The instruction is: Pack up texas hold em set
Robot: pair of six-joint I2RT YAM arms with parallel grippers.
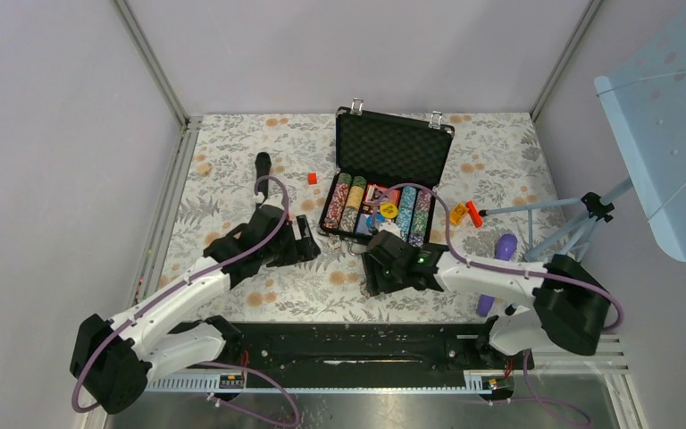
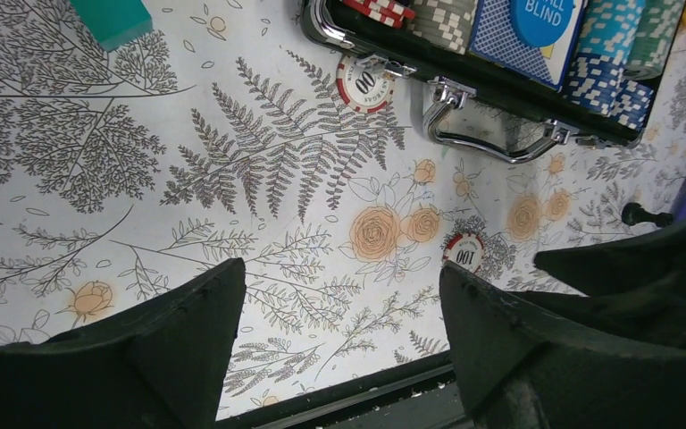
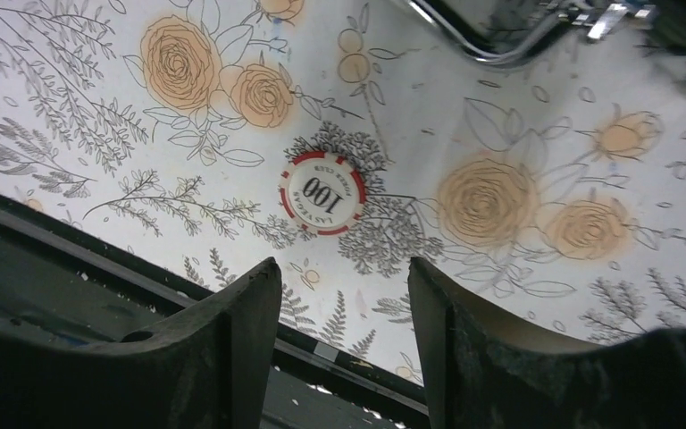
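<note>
The black foam-lined briefcase (image 1: pixel 393 147) lies open at the back centre, its tray holding rows of striped poker chips (image 1: pixel 350 204), a card deck and a yellow button (image 1: pixel 389 211). Two red-and-white chips lie loose on the cloth. One (image 2: pixel 363 82) touches the case's front edge beside the silver handle (image 2: pixel 491 138). The other, marked 100 (image 3: pixel 322 192), lies just ahead of my right gripper (image 3: pixel 341 264), which is open and empty. My left gripper (image 2: pixel 339 268) hangs open over bare cloth left of that chip (image 2: pixel 464 252), holding nothing.
A black microphone (image 1: pixel 263 165) and a small red block (image 1: pixel 313 178) lie left of the case, and a teal block (image 2: pixel 112 18) is nearby. Orange pieces (image 1: pixel 464 213), a purple object (image 1: pixel 500 259) and a tripod (image 1: pixel 581 214) stand to the right. The black rail (image 1: pixel 348 344) runs along the near edge.
</note>
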